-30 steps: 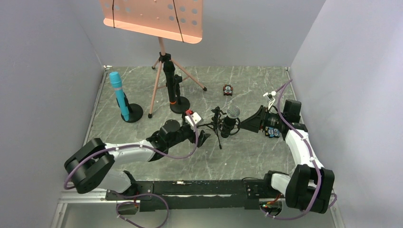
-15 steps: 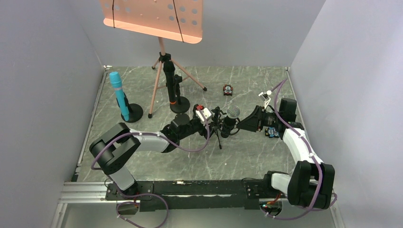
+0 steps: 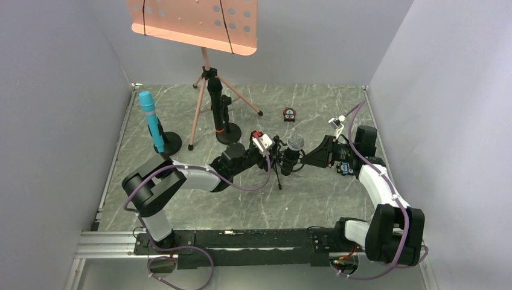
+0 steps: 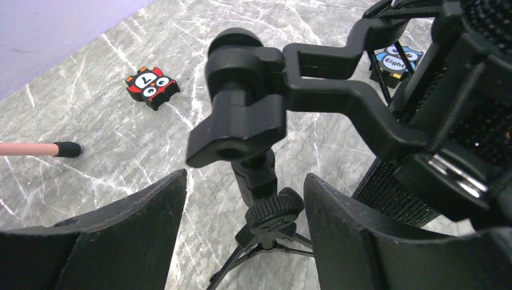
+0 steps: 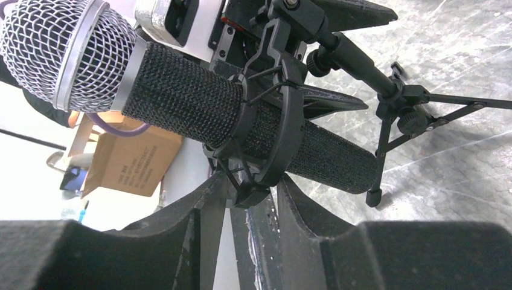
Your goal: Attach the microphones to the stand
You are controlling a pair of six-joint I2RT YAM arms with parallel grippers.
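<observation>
Microphone position decides the coming move. The silver-mesh microphone [image 5: 181, 99] lies through the shock mount [image 5: 291, 121] of the small tripod stand [image 4: 264, 181], near the middle of the table [image 3: 326, 199]. In the top view its long axis runs about from 12 o'clock, where the mesh head is, to 6 o'clock. In the right wrist view it is tilted, with the head at 10 o'clock and the tail at 4 o'clock.

The right gripper [image 5: 250, 184] comes from 3 o'clock, across this axis. Its fingers stand narrow, with the lower edge of the mount ring between them. They are still closing on the ring, not the microphone body, which passes just above them.

The left gripper [image 4: 244, 178] comes from 8 o'clock and is spread, one finger on each side of the stand's stem, touching nothing that we can see.

We judge that the right arm is nearer to the microphone and that the left is placed to steady the stand. The cyan microphone [image 3: 150, 121] and the orange-ring microphone [image 3: 215, 109] stand upright toward 10 and 11 o'clock, well apart.
</observation>
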